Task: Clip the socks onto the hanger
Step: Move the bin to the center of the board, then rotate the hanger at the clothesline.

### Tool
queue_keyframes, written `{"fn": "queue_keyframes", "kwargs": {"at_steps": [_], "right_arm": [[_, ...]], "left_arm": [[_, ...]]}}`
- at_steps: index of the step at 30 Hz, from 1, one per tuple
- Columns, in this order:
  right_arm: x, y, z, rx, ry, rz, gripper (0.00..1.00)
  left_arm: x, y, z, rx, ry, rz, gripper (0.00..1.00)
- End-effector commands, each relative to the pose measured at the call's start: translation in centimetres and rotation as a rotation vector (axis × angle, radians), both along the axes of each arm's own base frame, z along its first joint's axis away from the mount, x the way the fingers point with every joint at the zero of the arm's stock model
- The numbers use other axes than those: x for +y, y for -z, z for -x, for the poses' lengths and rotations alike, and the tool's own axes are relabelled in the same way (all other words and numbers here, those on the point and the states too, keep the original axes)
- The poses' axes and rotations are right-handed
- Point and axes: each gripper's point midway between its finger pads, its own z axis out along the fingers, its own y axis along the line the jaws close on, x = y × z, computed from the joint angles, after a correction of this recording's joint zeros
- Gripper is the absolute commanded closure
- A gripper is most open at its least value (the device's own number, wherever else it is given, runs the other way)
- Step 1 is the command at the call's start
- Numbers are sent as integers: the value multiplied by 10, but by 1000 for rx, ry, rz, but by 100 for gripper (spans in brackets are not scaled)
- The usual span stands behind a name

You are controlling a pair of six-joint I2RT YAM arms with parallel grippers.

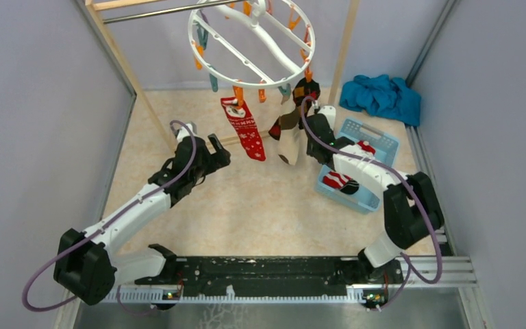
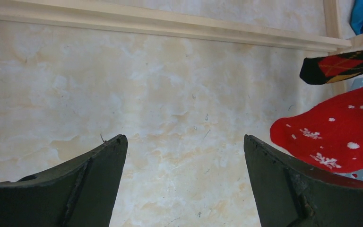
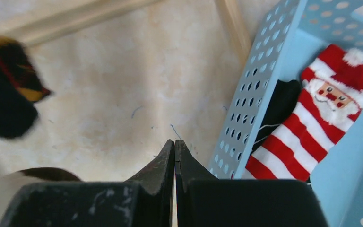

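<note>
The white ring hanger (image 1: pixel 252 38) with orange and teal clips hangs from the rod at the top. A red patterned sock (image 1: pixel 244 127) and a dark argyle sock (image 1: pixel 294 113) hang from its clips. My left gripper (image 1: pixel 218 152) is open and empty, just left of the red sock (image 2: pixel 340 132); the left wrist view (image 2: pixel 184 142) shows bare floor between the jaws. My right gripper (image 1: pixel 315 140) is shut and empty beside the argyle sock (image 3: pixel 4 94), and shows in the right wrist view (image 3: pixel 175 142). A red-and-white striped sock (image 3: pixel 321 118) and a black sock (image 3: pixel 279 109) lie in the basket.
A light blue perforated basket (image 1: pixel 382 137) stands on the floor right of my right gripper. A teal-blue cloth heap (image 1: pixel 382 96) lies at the back right. The wooden rack (image 1: pixel 120 55) with its metal rod (image 1: pixel 157 11) frames the back. Grey walls close both sides.
</note>
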Motion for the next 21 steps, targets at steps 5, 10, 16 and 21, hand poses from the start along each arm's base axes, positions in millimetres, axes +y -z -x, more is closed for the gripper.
{"fn": "queue_keyframes", "kwargs": {"at_steps": [5,10,16,21], "right_arm": [[-54,25,-7,35,166,-145,100],[-75,-10,-4,-63,144,-147,92],[-42,-58,-4,-154,-41,-218,30],[9,-96,10,-222,-189,-186,28]], "left_arm": [[3,-21,-3,-55,-2,-14,2],[-6,-13,-6,-51,26,10,2],[-17,-26,-10,-78,70,35,2],[-7,-45,-8,-141,56,13,2]]}}
